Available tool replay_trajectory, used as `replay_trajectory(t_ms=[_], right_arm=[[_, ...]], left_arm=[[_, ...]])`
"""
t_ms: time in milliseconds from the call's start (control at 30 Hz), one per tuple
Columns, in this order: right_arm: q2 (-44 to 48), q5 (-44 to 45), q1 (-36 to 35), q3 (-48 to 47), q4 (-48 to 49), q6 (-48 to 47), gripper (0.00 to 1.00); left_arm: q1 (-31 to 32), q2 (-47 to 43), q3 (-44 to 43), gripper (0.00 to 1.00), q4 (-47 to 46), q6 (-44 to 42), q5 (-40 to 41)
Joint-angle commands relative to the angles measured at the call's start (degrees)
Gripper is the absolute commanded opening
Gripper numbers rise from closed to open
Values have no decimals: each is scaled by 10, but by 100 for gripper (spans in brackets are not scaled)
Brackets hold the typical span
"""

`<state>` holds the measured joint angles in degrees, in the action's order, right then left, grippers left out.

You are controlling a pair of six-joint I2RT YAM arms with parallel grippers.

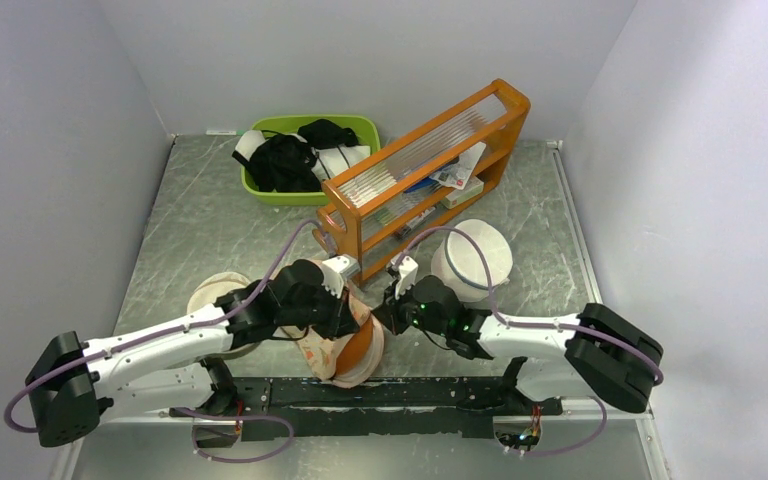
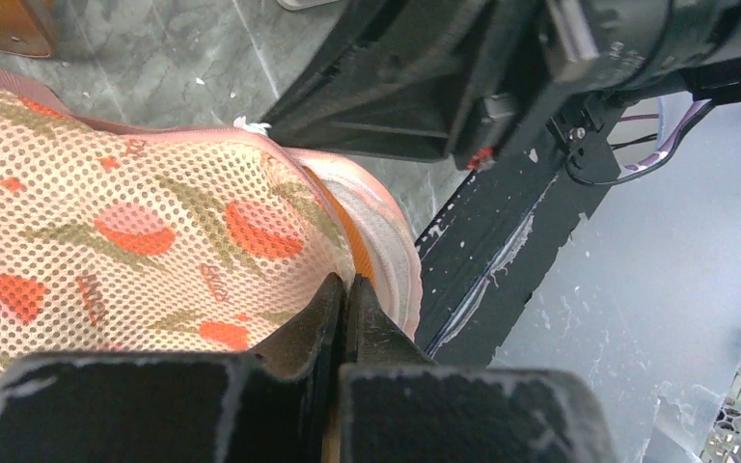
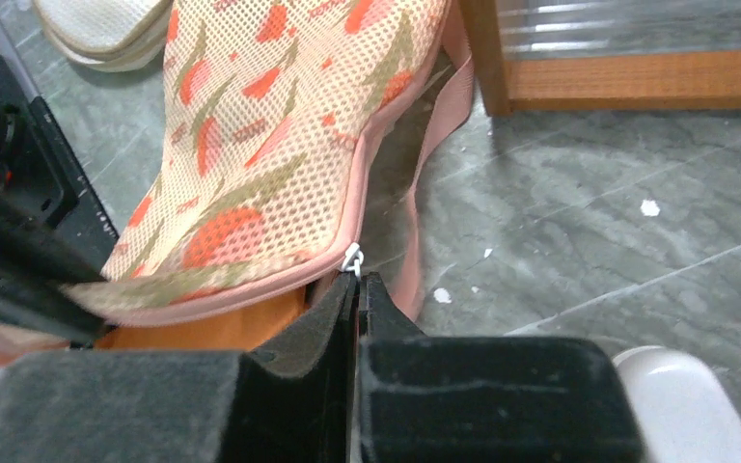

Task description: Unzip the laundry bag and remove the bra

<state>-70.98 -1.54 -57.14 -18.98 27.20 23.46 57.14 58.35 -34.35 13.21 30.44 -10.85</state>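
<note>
Laundry bag (image 1: 345, 345) sits at the near edge of the table (image 1: 210, 230), partly unzipped; left gripper (image 2: 344, 289) is clamped on its rim, right gripper (image 3: 357, 285) pinched on the zipper pull (image 3: 351, 257). The bra (image 3: 203, 328) inside is judged soft and light; take it by a cup edge.

bra (image 3: 207, 331) mostly hidden inside laundry bag (image 3: 251, 135)

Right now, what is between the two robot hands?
The laundry bag, with the orange bra peeking out, sits between them, seen in the top view.

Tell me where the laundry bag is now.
In the top view the laundry bag is at the near centre, between the left gripper and the right gripper.
</note>
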Motion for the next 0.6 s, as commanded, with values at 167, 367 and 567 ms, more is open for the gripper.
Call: replay_trajectory(t_ms=[167, 367, 567], right_arm=[[2, -12, 26, -32, -31, -28, 0], [135, -26, 25, 33, -79, 16, 0], [245, -44, 24, 83, -97, 34, 0]], left_arm=[[17, -3, 18, 7, -56, 34, -65], [36, 53, 11, 7, -70, 27, -52], [37, 119, 16, 7, -70, 23, -24]])
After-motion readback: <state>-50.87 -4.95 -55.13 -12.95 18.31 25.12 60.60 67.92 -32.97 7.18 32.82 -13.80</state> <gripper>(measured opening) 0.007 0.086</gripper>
